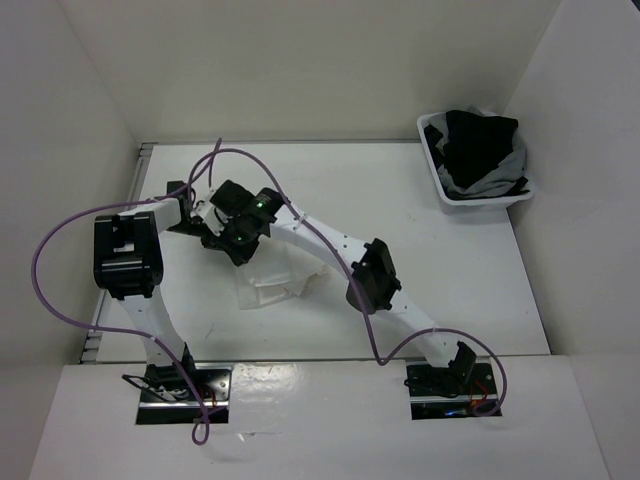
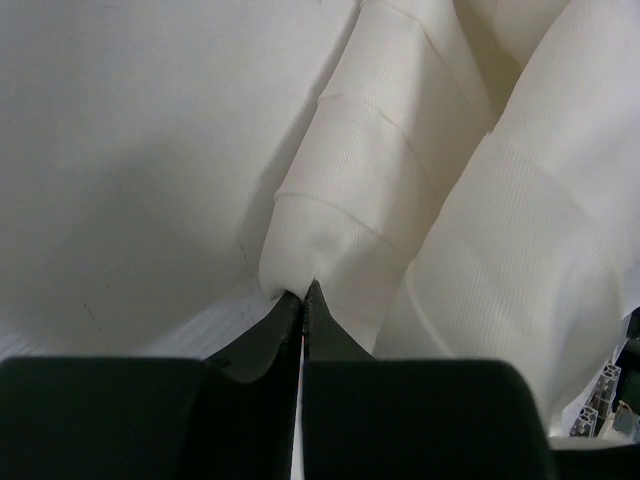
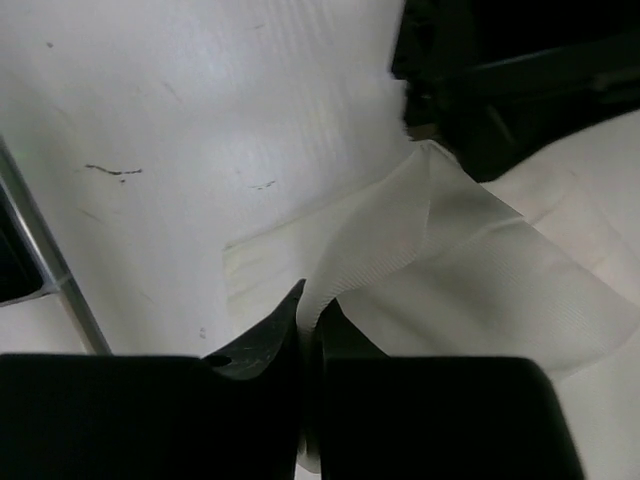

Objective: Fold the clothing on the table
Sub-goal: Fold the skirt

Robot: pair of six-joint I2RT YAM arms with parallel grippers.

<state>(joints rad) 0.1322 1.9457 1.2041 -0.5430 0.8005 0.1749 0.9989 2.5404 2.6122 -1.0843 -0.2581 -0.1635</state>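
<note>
Skirt [image 1: 272, 283] is bunched on the table [image 1: 440, 270], left of centre and under the two wrists, which meet over its far edge.

Left gripper [image 2: 303, 298]: jaws pressed together, pinching the rounded end of a pleated fold. More folds of white fabric rise beside it on the right.

Right gripper [image 3: 315, 310]: tips nipped on a thin upright edge of the skirt, with the cloth running down between them. The other arm's black body is close ahead of it.

Edges: a metal rail [image 3: 60, 270] runs along the table's left side, near the right gripper. White walls close in the left, back and right sides. The widest stretch of table lies to the right of the skirt.

Around: a white basket [image 1: 478, 197] sits in the far right corner, well apart from the skirt, holding black and grey garments [image 1: 480, 145]. A purple cable [image 1: 60, 240] loops wide past the left arm, out beyond the left rail.
</note>
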